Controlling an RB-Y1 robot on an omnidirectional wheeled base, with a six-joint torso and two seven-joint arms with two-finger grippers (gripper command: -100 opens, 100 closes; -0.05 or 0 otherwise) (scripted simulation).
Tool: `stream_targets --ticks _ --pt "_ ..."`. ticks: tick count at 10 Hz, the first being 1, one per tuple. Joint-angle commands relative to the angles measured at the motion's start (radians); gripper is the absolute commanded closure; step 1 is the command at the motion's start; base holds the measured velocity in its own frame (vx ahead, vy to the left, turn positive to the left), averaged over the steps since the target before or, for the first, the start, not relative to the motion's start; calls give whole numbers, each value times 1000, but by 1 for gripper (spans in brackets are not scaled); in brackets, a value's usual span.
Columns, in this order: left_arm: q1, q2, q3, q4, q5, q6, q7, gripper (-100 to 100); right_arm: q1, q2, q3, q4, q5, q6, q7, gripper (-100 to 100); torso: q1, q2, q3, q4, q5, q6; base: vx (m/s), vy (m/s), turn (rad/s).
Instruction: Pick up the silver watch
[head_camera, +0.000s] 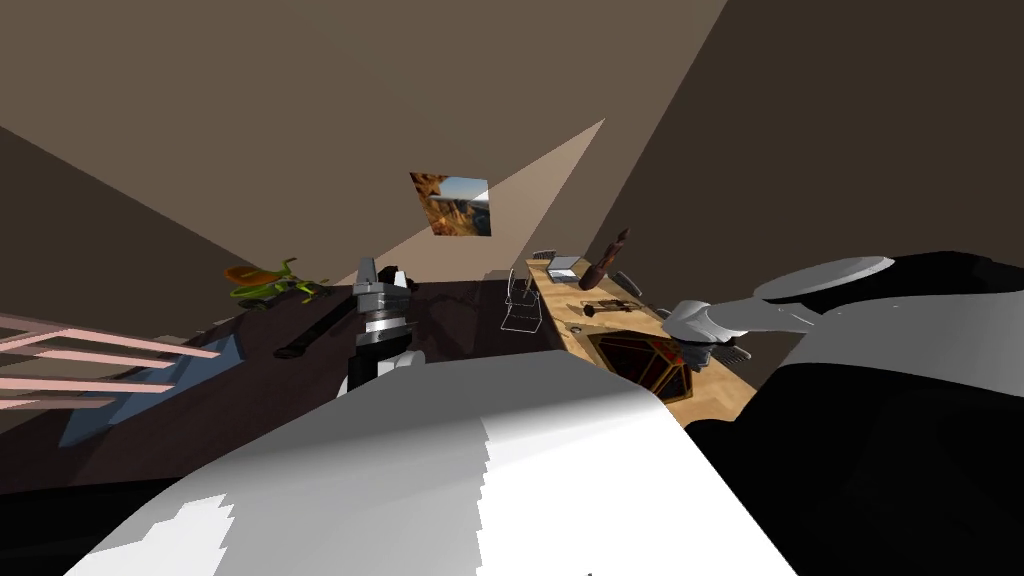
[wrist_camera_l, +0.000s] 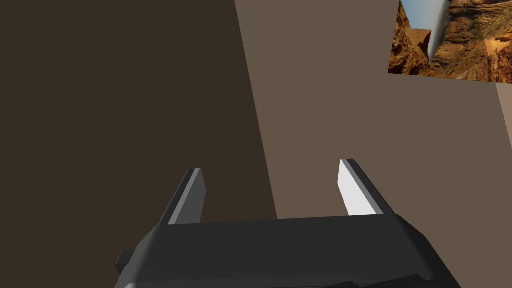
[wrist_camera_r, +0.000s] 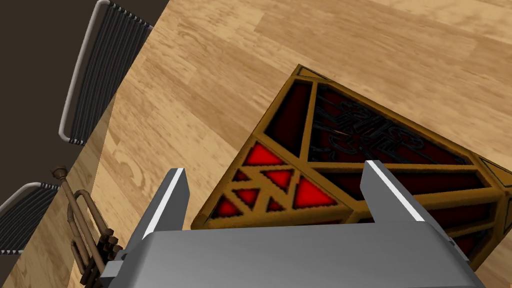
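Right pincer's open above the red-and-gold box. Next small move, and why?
Probably slide the right pincer off the box toward the trumpet. It stands open over the box, while the head view shows a small grey thing, possibly the watch, on the wooden table between them, near the edge.

Wooden table (wrist_camera_r: 200, 65) bearing a red-gold box (wrist_camera_r: 350, 150) and trumpet (wrist_camera_r: 82, 225)

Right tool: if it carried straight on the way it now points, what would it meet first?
Most likely the red and gold framed box on the wooden table: it lies straight ahead between the open fingers of the right tool. How far off is unclear.
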Motion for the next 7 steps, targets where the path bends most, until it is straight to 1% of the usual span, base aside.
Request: stream_targets --ticks 1,2,3,4,5,6,7 --pt "0 0 0 0 0 0 0 0 11 -50 -8 8 50 -18 -27 -100 0 0 0 0 0 0 -39 -12 135" --pt "0 0 0 0 0 0 0 0 11 -56 -8 8 73 -18 -27 -100 0 0 0 0 0 1 -17 -5 5" --pt "0 0 0 0 0 0 0 0 49 -93 -30 41 122 -29 -70 -100 0 0 0 0 0 2 -29 -9 166" --pt "0 0 0 0 0 0 0 0 68 -118 -30 45 147 -29 -70 -100 0 0 0 0 0 0 -32 -16 108" --pt "0 0 0 0 0 0 0 0 68 -147 -30 45 147 -29 -70 -100 -1 0 0 0 0 1 -17 -6 1" --pt "0 0 0 0 0 0 0 0 111 -174 -51 81 201 -39 -110 -100 0 0 0 0 0 2 -33 -6 177" --pt "0 0 0 0 0 0 0 0 124 -204 -51 81 216 -39 -110 -100 0 0 0 0 0 0 -33 -11 114"
